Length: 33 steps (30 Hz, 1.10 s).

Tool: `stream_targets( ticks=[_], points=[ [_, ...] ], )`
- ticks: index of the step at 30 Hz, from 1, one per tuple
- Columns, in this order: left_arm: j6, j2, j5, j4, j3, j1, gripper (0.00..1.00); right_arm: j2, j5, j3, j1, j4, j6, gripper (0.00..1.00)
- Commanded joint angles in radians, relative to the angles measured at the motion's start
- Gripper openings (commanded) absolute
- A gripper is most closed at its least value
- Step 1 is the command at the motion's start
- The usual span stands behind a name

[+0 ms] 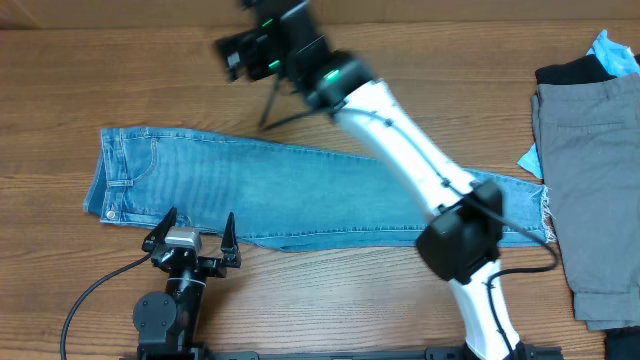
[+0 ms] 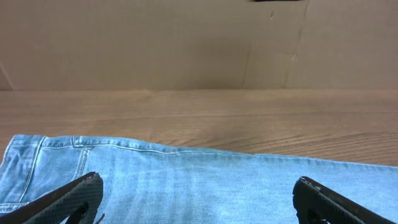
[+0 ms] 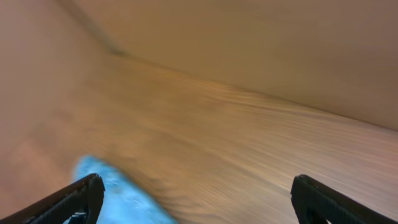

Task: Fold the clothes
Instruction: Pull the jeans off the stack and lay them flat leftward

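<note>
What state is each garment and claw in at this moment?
jeans: lying flat, full length, waist at the left
grey shorts: lying flat at the far right
black garment: mostly hidden, an edge showing beyond the shorts
left claw: open, empty, at the jeans' near edge
right claw: open, empty, beyond the jeans' far edge

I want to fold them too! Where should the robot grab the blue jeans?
Probably the waistband corner on the robot's side, with the open left gripper sliding in from that side: the jeans lie flat, and that corner sits closest.
</note>
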Motion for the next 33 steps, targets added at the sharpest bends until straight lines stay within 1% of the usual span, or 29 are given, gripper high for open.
stream_targets(
  ticks=[1, 7, 11, 15, 19, 22, 28, 33],
  points=[
    [0.019, -0.009, 0.008, -0.001, -0.003, 0.008, 1.0, -0.146, 0.048, 0.059, -0.124, -0.096, 0.001, 1.0],
    [0.019, -0.009, 0.008, -0.001, -0.003, 0.008, 1.0, -0.222, 0.056, 0.059, -0.336, -0.449, 0.001, 1.0],
    [0.019, -0.009, 0.008, -0.001, -0.003, 0.008, 1.0, -0.216, 0.148, 0.058, -0.485, -0.682, 0.001, 1.0],
    [0.019, -0.009, 0.008, -0.001, -0.003, 0.008, 1.0, -0.209, 0.153, 0.038, -0.615, -0.839, 0.002, 1.0],
    [0.024, -0.009, 0.002, -0.001, -0.003, 0.008, 1.0, -0.209, 0.086, 0.008, -0.719, -0.906, 0.002, 1.0],
    [0.026, -0.009, -0.012, -0.002, -0.003, 0.008, 1.0, -0.203, 0.046, -0.008, -0.767, -0.931, 0.002, 1.0],
    [0.024, -0.009, -0.011, 0.016, -0.003, 0.008, 1.0, -0.198, 0.044, -0.018, -0.809, -0.916, 0.001, 1.0],
    [0.023, -0.009, 0.068, 0.113, -0.003, 0.008, 1.0, -0.198, 0.034, -0.018, -0.815, -0.858, 0.002, 1.0]
  ],
)
